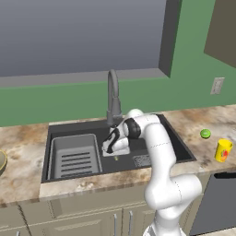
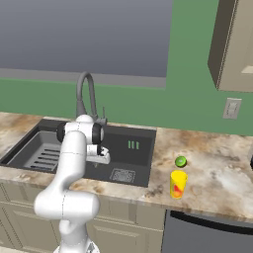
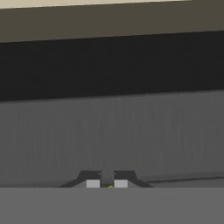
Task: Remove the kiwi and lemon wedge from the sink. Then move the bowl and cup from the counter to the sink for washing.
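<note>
One kiwi (image 1: 205, 133) and one cup (image 1: 223, 150) sit on the table (image 1: 193, 122); the pincer (image 1: 116, 157), down in the sink (image 1: 177, 143), pinches the single lemon wedge (image 3: 108, 187).

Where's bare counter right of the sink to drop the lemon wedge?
Free: the marbled stone counter behind and right of the small bright-green kiwi, toward the wall outlet. Also the strip between the dark grey sink and the kiwi. Crowded: the front edge, where the yellow cylindrical cup stands close in front of the kiwi.
</note>
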Available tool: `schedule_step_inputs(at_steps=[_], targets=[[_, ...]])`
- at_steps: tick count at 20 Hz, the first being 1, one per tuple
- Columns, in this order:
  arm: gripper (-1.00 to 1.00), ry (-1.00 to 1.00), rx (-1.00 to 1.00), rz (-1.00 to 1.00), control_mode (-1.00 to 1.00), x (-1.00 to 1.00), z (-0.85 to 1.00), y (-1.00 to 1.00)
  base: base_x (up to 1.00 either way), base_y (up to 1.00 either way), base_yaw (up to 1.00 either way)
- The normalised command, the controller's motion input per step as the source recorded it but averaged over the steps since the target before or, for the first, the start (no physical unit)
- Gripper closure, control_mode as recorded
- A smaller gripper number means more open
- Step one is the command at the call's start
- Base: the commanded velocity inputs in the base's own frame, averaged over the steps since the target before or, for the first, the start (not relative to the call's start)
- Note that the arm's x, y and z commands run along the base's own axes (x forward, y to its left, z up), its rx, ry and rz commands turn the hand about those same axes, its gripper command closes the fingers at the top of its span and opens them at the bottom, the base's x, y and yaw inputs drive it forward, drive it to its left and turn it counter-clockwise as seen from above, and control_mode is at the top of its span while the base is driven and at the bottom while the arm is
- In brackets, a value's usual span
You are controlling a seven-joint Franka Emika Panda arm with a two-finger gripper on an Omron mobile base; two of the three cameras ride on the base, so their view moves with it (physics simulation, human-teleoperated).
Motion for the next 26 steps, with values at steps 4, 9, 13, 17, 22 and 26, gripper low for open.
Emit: schedule_step_inputs(at_steps=[4, 9, 13, 17, 22, 26], targets=[[1.0, 0.0, 0.03, -0.02, -1.0, -0.11, -0.03, -0.39, 0.0, 0.0, 0.0], [1.0, -0.03, 0.06, 0.0, -1.0, -0.11, 0.0, -0.35, 0.0, 0.0, 0.0], [1.0, -0.03, 0.08, 0.0, -1.0, -0.09, 0.01, -0.34, 0.0, 0.0, 0.0], [1.0, -0.01, 0.09, 0.0, -1.0, -0.03, 0.05, -0.31, 0.0, 0.0, 0.0], [1.0, 0.0, 0.08, 0.0, -1.0, -0.01, 0.1, -0.25, 0.0, 0.0, 0.0], [1.0, -0.01, 0.05, 0.0, -1.0, 0.0, 0.19, -0.15, 0.0, 0.0, 0.0]])
